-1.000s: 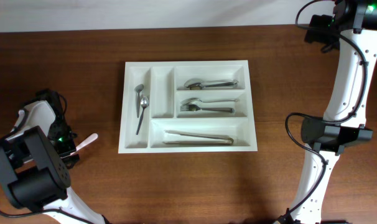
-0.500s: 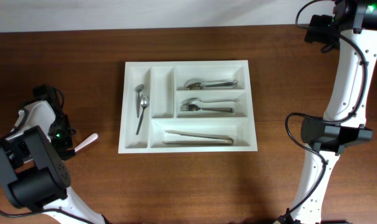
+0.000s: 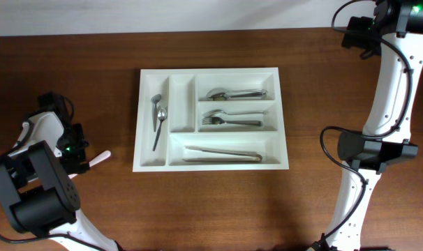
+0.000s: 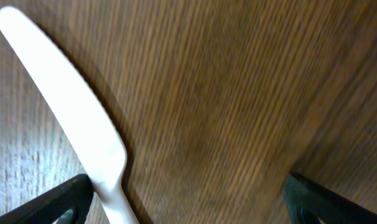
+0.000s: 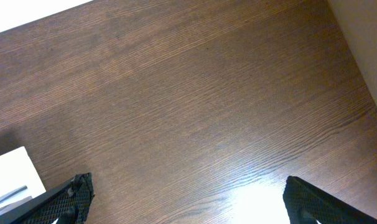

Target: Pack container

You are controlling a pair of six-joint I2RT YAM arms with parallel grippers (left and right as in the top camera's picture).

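The container (image 3: 210, 70) lies mid-table (image 3: 316, 104), well apart from both arms, with metal cutlery (image 3: 229, 120) sorted by compartment. The left gripper (image 4: 188, 208) hovers with jaws spread wide over a white plastic knife (image 4: 70, 118) lying flat, apparently straddling the handle for pickup. The right gripper (image 5: 188, 202) is parked clear, wide and empty.

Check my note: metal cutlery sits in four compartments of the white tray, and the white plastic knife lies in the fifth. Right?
No. The white plastic knife lies on the table beside the left gripper, outside the tray, as the overhead view shows; the fifth compartment is empty. Metal cutlery does sit in four compartments.
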